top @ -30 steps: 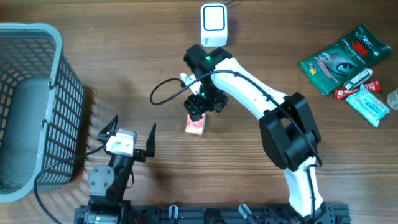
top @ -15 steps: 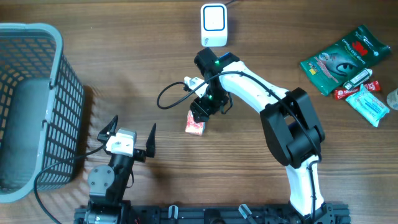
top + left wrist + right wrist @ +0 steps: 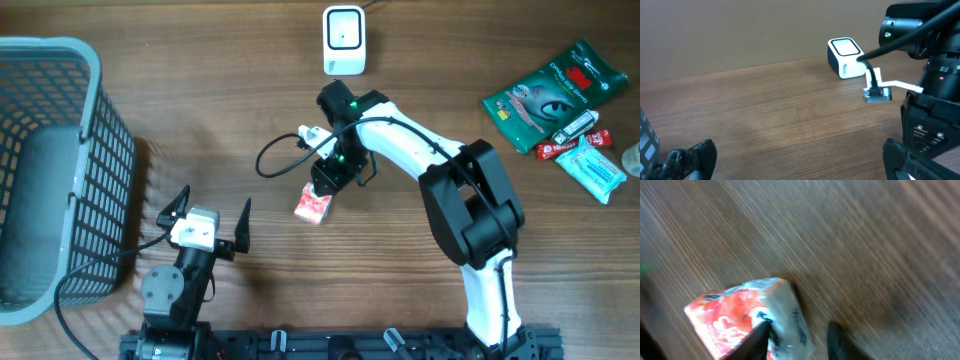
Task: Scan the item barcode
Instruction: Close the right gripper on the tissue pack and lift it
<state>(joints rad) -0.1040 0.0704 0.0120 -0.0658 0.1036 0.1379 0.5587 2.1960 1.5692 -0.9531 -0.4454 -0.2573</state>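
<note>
The item, a small red-and-white packet [image 3: 312,206], lies tilted on the wooden table in front of the white scanner [image 3: 343,40]. My right gripper [image 3: 326,188] is down over its upper end. In the right wrist view, the packet [image 3: 735,320] has its white end between the fingers of the right gripper [image 3: 800,330]. The left finger touches it, the right finger stands a little apart, so the jaws are open but narrow. My left gripper [image 3: 215,197] rests wide open near the front edge, holding nothing [image 3: 795,162]. The scanner [image 3: 845,51] also shows in the left wrist view.
A grey mesh basket [image 3: 95,60] stands at the far left. Several snack packets [image 3: 550,90] lie at the far right. A black cable [image 3: 275,160] loops left of the right arm [image 3: 930,100].
The right gripper's jaws have narrowed round the packet's end, and it has come down slightly. The packet has turned and slid a little toward the front. The left arm is still.
</note>
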